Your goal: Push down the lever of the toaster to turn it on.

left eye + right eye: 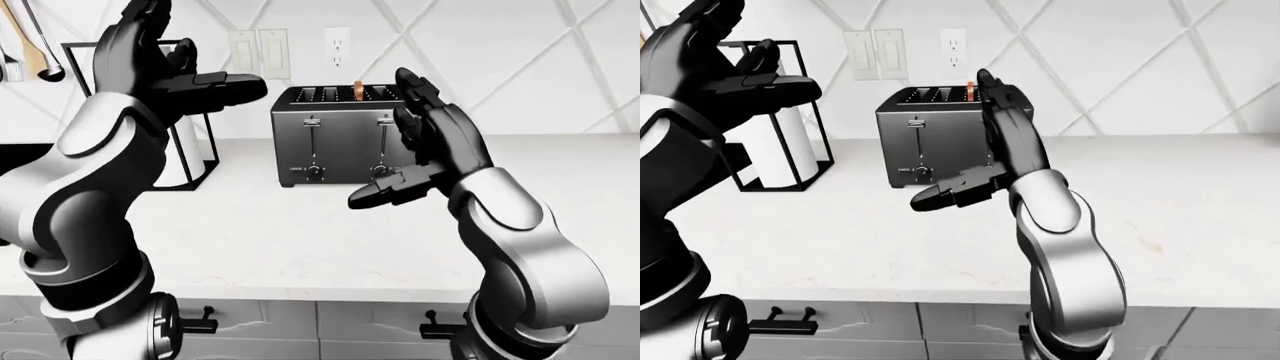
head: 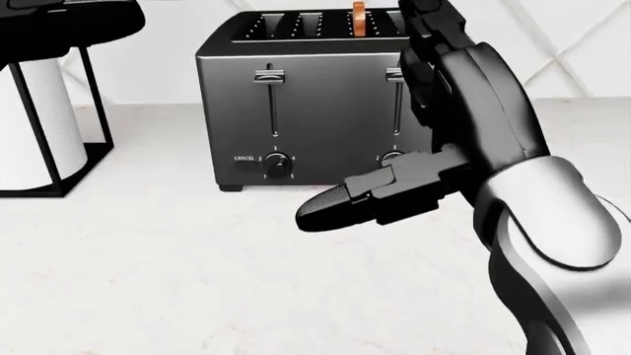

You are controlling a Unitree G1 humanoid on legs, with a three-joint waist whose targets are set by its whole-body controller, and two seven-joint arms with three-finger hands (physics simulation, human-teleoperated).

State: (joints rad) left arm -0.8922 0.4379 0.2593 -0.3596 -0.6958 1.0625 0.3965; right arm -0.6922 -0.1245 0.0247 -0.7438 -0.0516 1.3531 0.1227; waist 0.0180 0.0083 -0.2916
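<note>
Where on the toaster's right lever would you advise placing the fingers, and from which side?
Set the right hand fingertips on the flat top of the right lever, coming from above: the tab sits at the top of its vertical slot on the toaster, so it travels downward.

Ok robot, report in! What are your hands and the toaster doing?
Right hand open, at the toaster. Left hand open, raised. Both levers up, not pushed. Nothing blocking.

Head view close on toaster (image 2: 296,111), eye views wider, counter-level
</note>
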